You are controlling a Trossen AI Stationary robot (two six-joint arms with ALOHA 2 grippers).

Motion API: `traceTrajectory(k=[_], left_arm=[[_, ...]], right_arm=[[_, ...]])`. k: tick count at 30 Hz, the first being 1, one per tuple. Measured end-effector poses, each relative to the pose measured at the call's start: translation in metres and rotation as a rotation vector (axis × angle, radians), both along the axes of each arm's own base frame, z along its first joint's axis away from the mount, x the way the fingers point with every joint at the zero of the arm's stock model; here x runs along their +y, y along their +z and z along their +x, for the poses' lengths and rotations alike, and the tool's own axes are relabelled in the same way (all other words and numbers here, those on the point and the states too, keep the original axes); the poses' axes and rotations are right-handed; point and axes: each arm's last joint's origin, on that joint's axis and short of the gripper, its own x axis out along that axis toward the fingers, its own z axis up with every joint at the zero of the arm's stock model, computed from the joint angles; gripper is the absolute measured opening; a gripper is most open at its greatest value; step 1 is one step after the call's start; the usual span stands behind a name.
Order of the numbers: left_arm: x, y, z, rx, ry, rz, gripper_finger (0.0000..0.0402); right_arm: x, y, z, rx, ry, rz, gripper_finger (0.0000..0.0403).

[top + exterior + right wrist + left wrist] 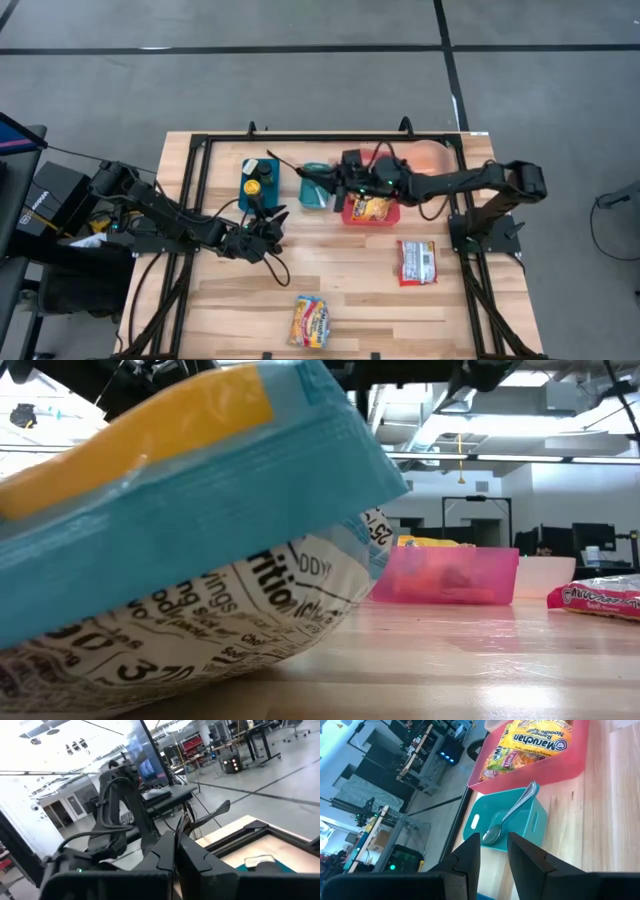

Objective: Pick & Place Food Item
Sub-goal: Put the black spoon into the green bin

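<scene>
Wooden slats of the work table (370,270), ringed by a black frame, fill the overhead picture above grey floor. Left gripper (272,228) hovers near mid-table with its fingers slightly parted and nothing between them; just behind it sits a teal bin (258,186) holding a dark bottle with a yellow cap. Right gripper (318,184) reaches across from the far side, fingers pressed together, over a small teal tray (314,196); immediately beside its wrist a pink bin (372,210) carries a yellow ramen packet (372,207). A red-and-white snack packet (416,261) lies well apart from both grippers toward the right arm's base, and a colourful packet (310,320) rests near the front edge.

At table height, a blue and yellow packet (190,520) with nutrition print crowds the lens; beyond it stand the pink bin (445,575) and the red packet (598,596), with a workshop room behind.

From the left wrist, the narrowly spread fingers (470,860) frame the teal tray (520,820) just ahead, a metal spoon (507,817) lying in it, and past that the pink bin (570,765) with the Maruchan ramen noodle packet (530,745).

From the right wrist, the closed fingers (172,852) point toward the left arm (120,810) and the lab beyond.
</scene>
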Motion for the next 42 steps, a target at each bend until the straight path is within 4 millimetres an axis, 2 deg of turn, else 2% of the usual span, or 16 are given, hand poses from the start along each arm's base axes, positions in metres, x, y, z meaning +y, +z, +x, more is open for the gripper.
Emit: traceTrajectory(k=[10, 15, 19, 24, 29, 33, 38, 42], left_arm=[[-0.005, 0.0, -0.002, -0.002, -0.014, 0.007, 0.009], [-0.006, 0.002, -0.002, -0.018, 0.004, 0.022, 0.009], [-0.005, 0.004, -0.001, -0.055, 0.04, 0.035, 0.009], [0.001, 0.011, 0.001, -0.132, 0.161, 0.087, 0.009], [0.012, 0.016, 0.007, -0.145, 0.202, 0.099, 0.009], [0.024, 0.015, 0.011, -0.094, 0.189, 0.103, 0.009], [0.033, 0.015, 0.013, -0.031, 0.192, 0.145, 0.009], [0.04, 0.015, 0.015, 0.016, 0.205, 0.18, 0.009]], right_arm=[[0.029, -0.022, -0.052, 0.046, -0.033, 0.018, 0.0], [0.041, -0.028, -0.075, -0.008, -0.043, 0.089, 0.0], [0.05, -0.035, -0.086, -0.04, -0.031, 0.184, 0.0], [0.056, -0.039, -0.088, -0.069, -0.06, 0.336, 0.0], [0.055, -0.041, -0.082, -0.14, -0.078, 0.449, 0.0002], [0.053, -0.044, -0.076, -0.2, -0.057, 0.503, 0.0004], [0.047, -0.054, -0.069, -0.187, -0.089, 0.506, 0.0004], [0.041, -0.065, -0.063, -0.185, -0.122, 0.6, 0.0004]])
